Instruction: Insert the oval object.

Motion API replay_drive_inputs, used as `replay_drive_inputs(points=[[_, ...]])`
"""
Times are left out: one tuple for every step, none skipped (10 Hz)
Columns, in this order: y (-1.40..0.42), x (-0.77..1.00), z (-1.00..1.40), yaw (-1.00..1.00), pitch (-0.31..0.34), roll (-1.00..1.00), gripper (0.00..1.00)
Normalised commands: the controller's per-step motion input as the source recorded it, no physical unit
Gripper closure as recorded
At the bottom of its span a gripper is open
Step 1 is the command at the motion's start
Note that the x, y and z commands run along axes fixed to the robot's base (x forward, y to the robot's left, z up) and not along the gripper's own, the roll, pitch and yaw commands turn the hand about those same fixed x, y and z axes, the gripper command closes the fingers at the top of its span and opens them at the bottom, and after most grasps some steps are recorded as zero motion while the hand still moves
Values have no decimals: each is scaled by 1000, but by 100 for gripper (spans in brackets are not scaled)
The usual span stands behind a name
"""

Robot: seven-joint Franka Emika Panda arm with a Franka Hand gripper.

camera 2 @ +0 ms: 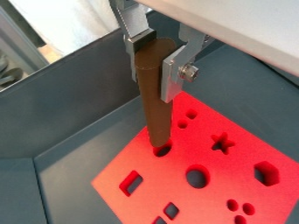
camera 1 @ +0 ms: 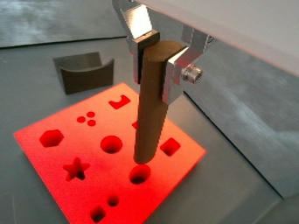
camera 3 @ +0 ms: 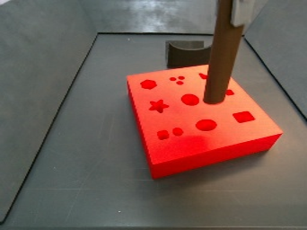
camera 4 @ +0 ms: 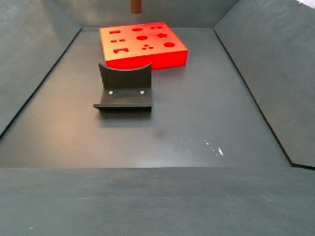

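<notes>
In both wrist views the claw (camera 1: 160,54) (camera 2: 156,54) is clamped on the top of the oval object (camera 1: 149,105) (camera 2: 156,101), which hangs upright with its lower end at an oval hole in the red block (camera 1: 59,153) (camera 2: 251,144). The fixture (camera 1: 82,72) stands beyond the block.

In a side view the oval object (camera 3: 221,58) stands upright over the red block (camera 3: 204,148).

In a side view the fixture (camera 4: 124,88) sits on the table (camera 4: 185,157), nearer than the red block (camera 4: 144,46); the oval object is barely seen at the far edge.
</notes>
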Motion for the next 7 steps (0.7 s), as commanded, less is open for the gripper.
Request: replay_drive_inputs(points=[[0,0,-109,-60,0,0,100],[0,43,-220,-11,0,6,100],[0,143,-377,-37,0,79,100],[-117,11,-451,-34,0,149,100],[-134,51,-469,-83,0,91,100],[-143,97,-380,-303,10,103,100],[-83,131,-346,-371,17,99,100]])
